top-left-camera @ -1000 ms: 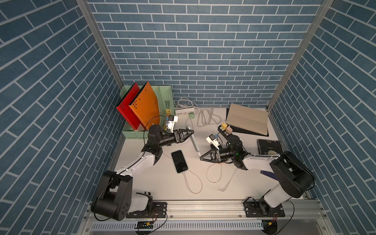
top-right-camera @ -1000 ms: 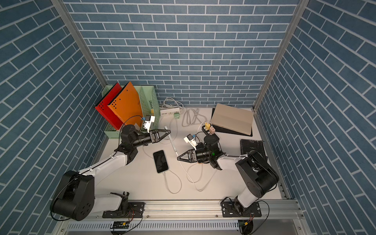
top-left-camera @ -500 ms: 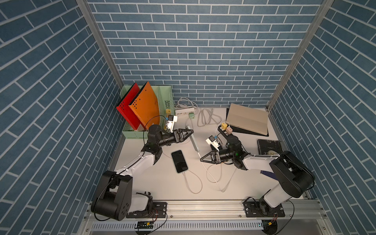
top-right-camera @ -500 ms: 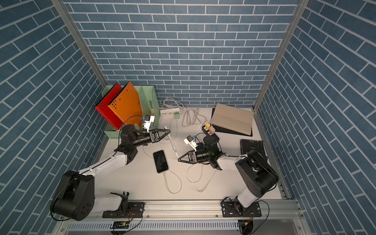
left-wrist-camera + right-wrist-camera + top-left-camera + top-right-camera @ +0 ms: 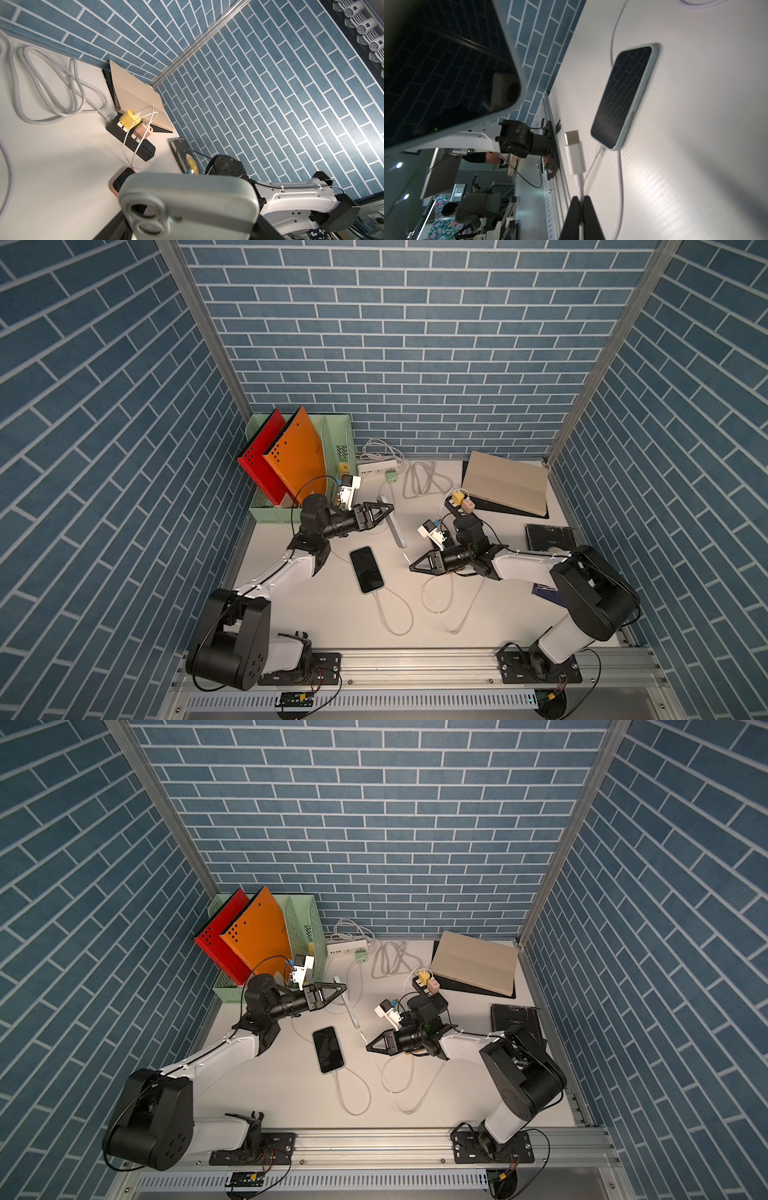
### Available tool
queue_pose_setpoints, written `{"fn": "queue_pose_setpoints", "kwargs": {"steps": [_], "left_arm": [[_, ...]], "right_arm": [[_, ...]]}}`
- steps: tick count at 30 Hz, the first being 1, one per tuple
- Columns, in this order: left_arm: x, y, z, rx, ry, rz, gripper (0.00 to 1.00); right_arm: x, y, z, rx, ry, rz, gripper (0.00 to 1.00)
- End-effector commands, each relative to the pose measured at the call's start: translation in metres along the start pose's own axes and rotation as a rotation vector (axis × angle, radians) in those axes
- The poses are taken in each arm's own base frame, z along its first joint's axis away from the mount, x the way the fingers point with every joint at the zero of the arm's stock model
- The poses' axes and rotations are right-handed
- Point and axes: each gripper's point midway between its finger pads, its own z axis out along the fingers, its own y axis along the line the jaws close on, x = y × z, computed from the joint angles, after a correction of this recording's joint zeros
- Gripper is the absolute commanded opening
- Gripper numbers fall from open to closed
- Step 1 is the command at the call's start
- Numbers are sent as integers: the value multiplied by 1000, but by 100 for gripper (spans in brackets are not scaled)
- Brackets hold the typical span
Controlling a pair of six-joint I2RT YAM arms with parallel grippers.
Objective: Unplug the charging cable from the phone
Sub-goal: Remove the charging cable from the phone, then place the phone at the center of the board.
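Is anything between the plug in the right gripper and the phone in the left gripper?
Nothing visible. The plug hangs free of the lifted phone; the other phone lies on the table, aside.

The phone point(image 5: 394, 524), in a pale grey-green case, is raised and stands on edge. The white charging cable point(image 5: 574, 153) is unplugged. Its bare end is held in the right gripper, below the phone's near end.
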Motion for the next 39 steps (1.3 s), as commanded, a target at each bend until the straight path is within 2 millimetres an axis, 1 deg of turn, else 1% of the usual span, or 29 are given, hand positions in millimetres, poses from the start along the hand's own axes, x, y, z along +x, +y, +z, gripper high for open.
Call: {"fn": "queue_pose_setpoints", "kwargs": {"steps": [1, 6, 9, 14, 17, 19, 21, 23, 26, 30, 36, 39], "left_arm": [[-18, -22, -3, 44, -40, 82, 0], [-16, -21, -4, 43, -40, 82, 0], [-15, -20, -4, 42, -38, 77, 0], [-15, -19, -4, 42, -36, 77, 0], [-14, -19, -4, 40, -35, 73, 0], [-13, -18, -4, 39, -34, 72, 0], [-13, -18, -4, 39, -34, 73, 0], [-13, -18, -4, 39, -33, 72, 0], [-12, -18, -4, 39, -32, 71, 0], [-12, -17, -4, 41, -30, 72, 0], [-11, -19, -4, 49, -26, 75, 0], [-11, -21, -4, 53, -26, 76, 0]], "right_arm": [[20, -49, -1, 249, 76, 38, 0], [9, -73, -12, 429, 33, 80, 0], [7, -87, -18, 550, 45, 105, 0], [7, -92, -15, 601, 68, 112, 1], [7, -95, -16, 624, 71, 115, 3], [3, -94, -17, 632, 66, 110, 7], [-2, -90, -17, 626, 56, 100, 13], [-8, -84, -17, 600, 42, 90, 25], [-19, -71, -17, 542, 14, 73, 38], [-33, -53, -21, 455, -29, 52, 52], [-52, -18, -28, 268, -95, 8, 66], [-59, 7, -29, 138, -104, -21, 72]]}}
